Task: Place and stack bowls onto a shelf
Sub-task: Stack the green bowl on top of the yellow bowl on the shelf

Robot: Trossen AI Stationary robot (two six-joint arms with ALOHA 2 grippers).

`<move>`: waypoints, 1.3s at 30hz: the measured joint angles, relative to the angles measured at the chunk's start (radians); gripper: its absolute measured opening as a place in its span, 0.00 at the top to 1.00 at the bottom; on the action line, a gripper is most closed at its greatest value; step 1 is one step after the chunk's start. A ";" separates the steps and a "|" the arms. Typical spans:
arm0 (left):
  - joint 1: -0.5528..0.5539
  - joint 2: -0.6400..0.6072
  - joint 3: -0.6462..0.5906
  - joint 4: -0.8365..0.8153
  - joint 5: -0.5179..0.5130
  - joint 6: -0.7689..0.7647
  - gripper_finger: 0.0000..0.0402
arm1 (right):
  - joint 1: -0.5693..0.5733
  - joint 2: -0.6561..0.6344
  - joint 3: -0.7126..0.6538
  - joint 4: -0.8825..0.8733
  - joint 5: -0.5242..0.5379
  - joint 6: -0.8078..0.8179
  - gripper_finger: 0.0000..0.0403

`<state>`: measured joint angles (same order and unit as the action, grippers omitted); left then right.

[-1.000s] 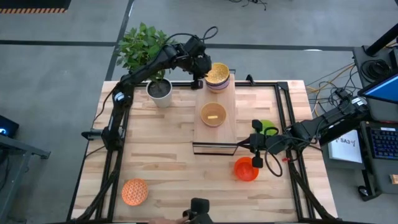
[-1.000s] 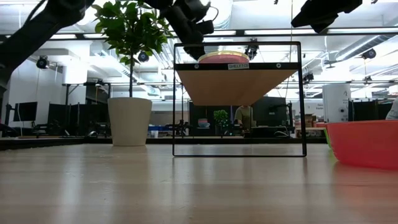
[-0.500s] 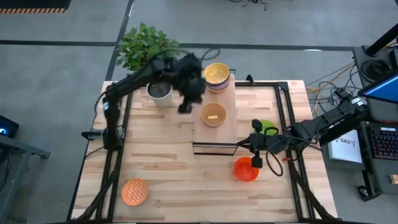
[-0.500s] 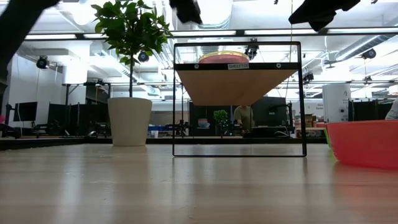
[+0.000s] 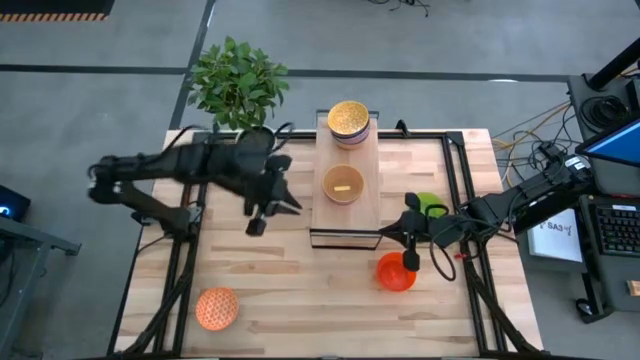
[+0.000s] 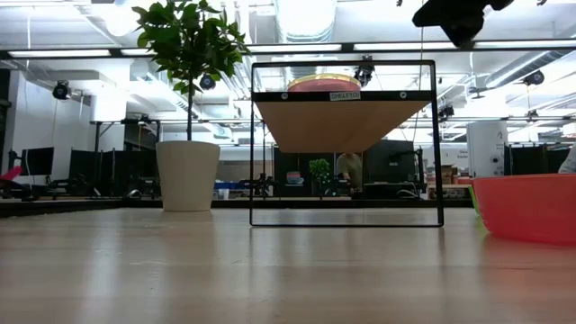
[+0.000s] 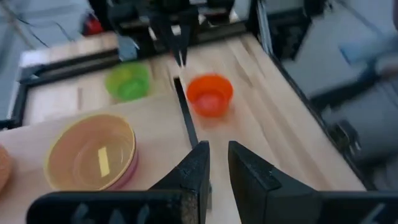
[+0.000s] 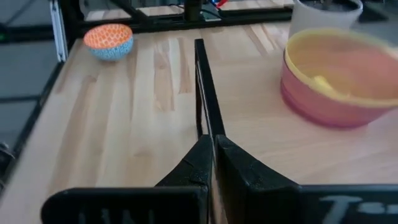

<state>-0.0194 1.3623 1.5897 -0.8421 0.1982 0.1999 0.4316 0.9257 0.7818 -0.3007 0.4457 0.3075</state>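
Note:
The shelf (image 5: 360,160) is a pale plank top in a thin dark frame (image 6: 346,121). A stack of bowls (image 5: 348,120) stands on its far end, and an amber bowl with a pink outside (image 5: 342,184) sits mid-shelf. A green bowl (image 5: 430,205), a red-orange bowl (image 5: 396,272) and an orange patterned bowl (image 5: 216,308) rest on the tabletop. My left gripper (image 5: 285,205) hangs left of the shelf, narrowly open (image 7: 219,149) and empty. My right gripper (image 5: 388,236) is shut (image 8: 212,144) by the shelf's near right corner.
A white plant pot (image 6: 187,175) with a leafy plant (image 5: 238,80) stands at the table's far left, beside the shelf's far end. The dark frame rails (image 5: 455,180) run along the table's sides. Bare wood lies between the shelf and the patterned bowl.
My left gripper has drawn away from the stack of bowls at the shelf's far end. It swung toward the table's near and left side and now hangs beside the shelf's middle. The arm has folded out to the left. The bowls have stayed where they were.

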 joint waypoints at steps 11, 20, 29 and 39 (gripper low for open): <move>-0.172 -0.325 -0.560 0.470 -0.268 -0.113 0.90 | -0.044 0.018 0.065 -0.360 0.010 0.652 0.97; -0.176 -0.400 -0.632 0.492 -0.269 -0.143 0.90 | -0.219 0.104 0.174 -1.026 -0.135 1.056 0.97; -0.176 -0.379 -0.674 0.495 -0.269 -0.171 0.90 | -0.406 0.107 0.123 -0.973 -0.227 0.833 0.97; -0.176 -0.382 -0.674 0.498 -0.269 -0.159 0.90 | -0.446 0.179 0.084 -0.766 -0.217 0.754 0.81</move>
<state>-0.1959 0.9802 0.9161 -0.3439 -0.0711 0.0410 -0.0139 1.1045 0.8657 -1.0668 0.2283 1.0619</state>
